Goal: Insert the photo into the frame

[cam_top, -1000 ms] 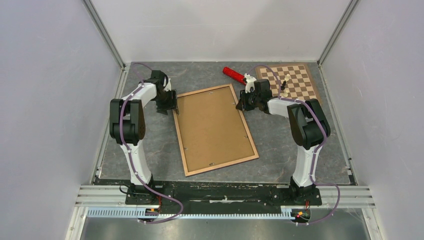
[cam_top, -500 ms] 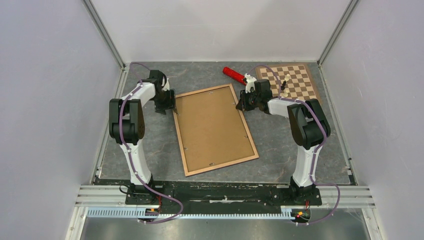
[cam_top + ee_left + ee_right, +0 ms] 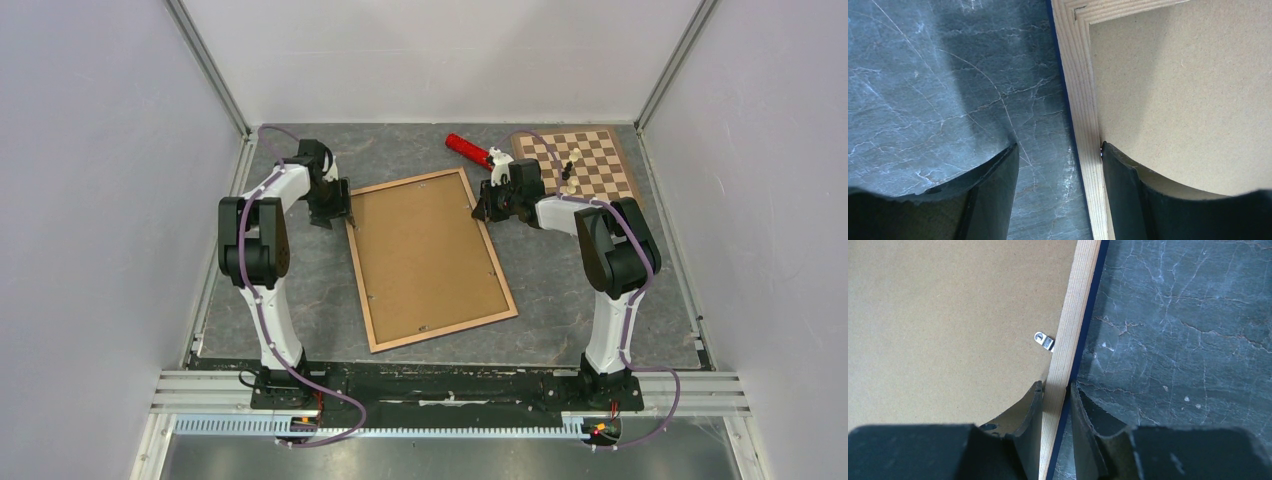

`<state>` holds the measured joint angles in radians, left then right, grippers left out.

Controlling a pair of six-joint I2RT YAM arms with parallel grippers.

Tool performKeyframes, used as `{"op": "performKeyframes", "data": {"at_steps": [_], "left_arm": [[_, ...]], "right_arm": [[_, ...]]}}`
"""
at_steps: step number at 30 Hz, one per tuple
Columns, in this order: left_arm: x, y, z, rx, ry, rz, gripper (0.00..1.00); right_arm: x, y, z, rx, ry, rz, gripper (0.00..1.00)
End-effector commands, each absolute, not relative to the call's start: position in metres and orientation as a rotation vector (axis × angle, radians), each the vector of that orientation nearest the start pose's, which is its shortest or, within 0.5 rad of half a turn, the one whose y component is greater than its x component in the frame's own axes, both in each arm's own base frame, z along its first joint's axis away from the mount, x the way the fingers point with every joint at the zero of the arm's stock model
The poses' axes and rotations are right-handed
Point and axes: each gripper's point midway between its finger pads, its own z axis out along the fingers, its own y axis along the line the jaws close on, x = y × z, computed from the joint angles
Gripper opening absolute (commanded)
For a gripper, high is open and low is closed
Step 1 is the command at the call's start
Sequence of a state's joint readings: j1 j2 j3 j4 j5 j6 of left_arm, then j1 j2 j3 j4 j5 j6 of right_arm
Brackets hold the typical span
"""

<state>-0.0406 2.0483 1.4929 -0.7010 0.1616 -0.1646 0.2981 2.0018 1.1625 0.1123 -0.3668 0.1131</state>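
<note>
The frame (image 3: pixel 361 270) lies flat mid-table with its light wood face up, and a brown fibreboard panel (image 3: pixel 428 255) fills it. The photo is hidden. My left gripper (image 3: pixel 340 212) is open astride the frame's left rail (image 3: pixel 1075 75) near the far corner. One of its fingers (image 3: pixel 1120 195) rests on the panel (image 3: pixel 1173 90) against the rail's inner edge, while the other stands on the table, apart from the rail. My right gripper (image 3: pixel 482 210) is shut on the right rail (image 3: pixel 1073 315), jaws pressed to both sides, just below a small metal clip (image 3: pixel 1044 341).
A wooden chessboard (image 3: pixel 600 150) with a few pieces sits at the far right, close behind the right gripper. A red cylinder (image 3: pixel 465 148) lies beside it near the frame's far right corner. Grey walls enclose the dark marbled mat (image 3: pixel 300 290).
The left gripper has shifted slightly to the left. The right gripper and the frame have not moved.
</note>
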Motion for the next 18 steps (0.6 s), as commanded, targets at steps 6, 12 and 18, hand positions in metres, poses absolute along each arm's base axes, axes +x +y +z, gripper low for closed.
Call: {"op": "performKeyframes", "data": {"at_steps": [6, 12, 18], "left_arm": [[0.424, -0.057, 0.015, -0.183, 2.831, -0.303, 0.69], [0.425, -0.06, 0.014, -0.221, 2.831, -0.32, 0.69], [0.424, -0.067, 0.016, -0.264, 2.832, -0.356, 0.69]], "right_arm": [[0.423, 0.198, -0.01, -0.408, 2.403, 0.609, 0.0], [0.423, 0.198, -0.01, -0.407, 2.404, 0.614, 0.0], [0.423, 0.198, -0.009, -0.406, 2.403, 0.612, 0.0]]}}
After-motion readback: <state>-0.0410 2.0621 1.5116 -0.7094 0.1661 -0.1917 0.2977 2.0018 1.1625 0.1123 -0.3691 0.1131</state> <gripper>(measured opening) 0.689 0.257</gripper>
